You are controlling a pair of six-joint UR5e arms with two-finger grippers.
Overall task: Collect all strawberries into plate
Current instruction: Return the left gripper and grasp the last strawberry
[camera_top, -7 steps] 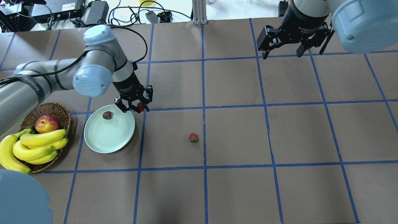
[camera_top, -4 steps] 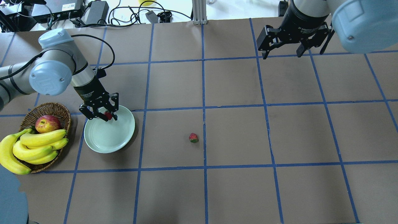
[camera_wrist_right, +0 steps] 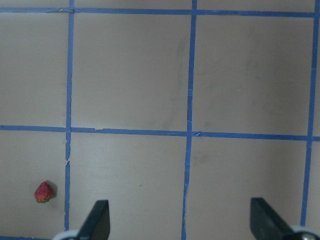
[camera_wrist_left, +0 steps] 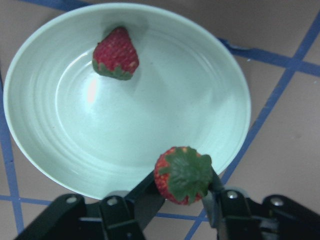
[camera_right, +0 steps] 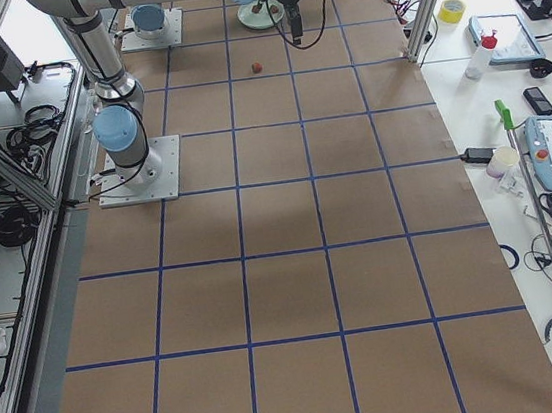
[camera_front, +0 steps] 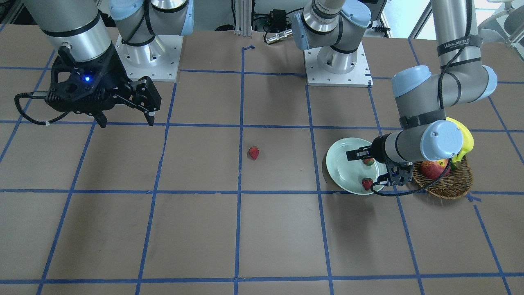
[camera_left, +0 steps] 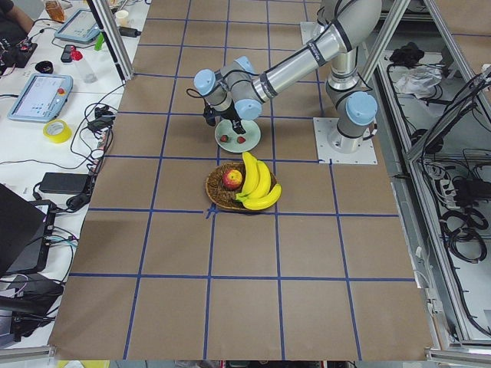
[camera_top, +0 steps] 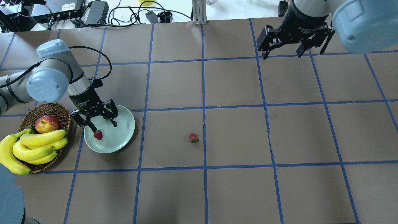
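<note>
A brown wicker basket (camera_top: 59,107) sits on the brown bench (camera_top: 236,186). A red-yellow apple (camera_top: 47,123) lies inside the basket, beside a bunch of yellow bananas (camera_top: 34,146) that spills over its rim. Blue tape lines (camera_top: 203,107) run from beside the basket across the bench. Black power bricks and cables (camera_top: 96,12) lie well beyond the basket.

A black arm strap (camera_front: 454,46) reads "WANJEED".
</note>
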